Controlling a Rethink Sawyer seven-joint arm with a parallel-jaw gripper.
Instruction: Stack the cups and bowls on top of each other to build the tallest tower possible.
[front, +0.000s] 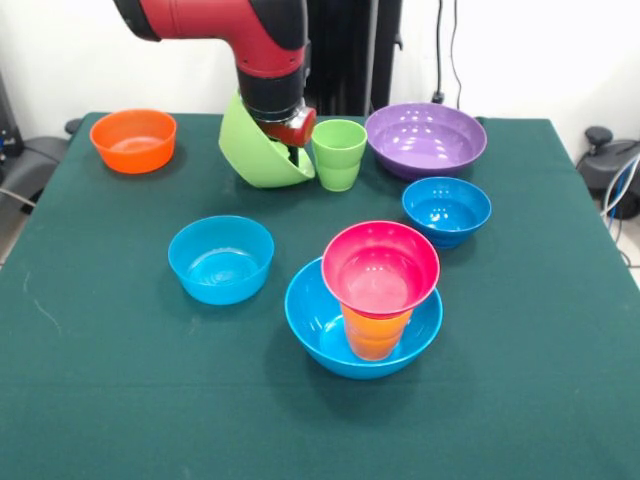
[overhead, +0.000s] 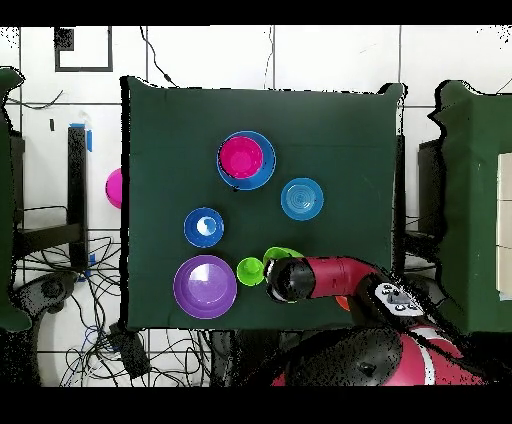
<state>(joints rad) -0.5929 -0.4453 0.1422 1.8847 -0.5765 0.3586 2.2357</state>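
Note:
My gripper (front: 284, 140) reaches down at the far middle of the table and is shut on the rim of the large lime green bowl (front: 255, 155), which hangs tilted on its side with its lower edge at the cloth. The light green cup (front: 338, 153) stands upright just right of it, close to the bowl. Nearer the front, the tower stands: the large blue bowl (front: 320, 335) holds the orange-yellow cup (front: 375, 338), with the small pink-red bowl (front: 380, 268) on top. In the overhead view my gripper (overhead: 278, 272) is over the lime bowl (overhead: 284, 254) beside the cup (overhead: 250, 270).
The wide purple bowl (front: 425, 138) sits at the far right, a small blue bowl (front: 446, 210) in front of it. Another small blue bowl (front: 220, 260) sits left of the tower. The small orange bowl (front: 133, 140) sits at the far left corner.

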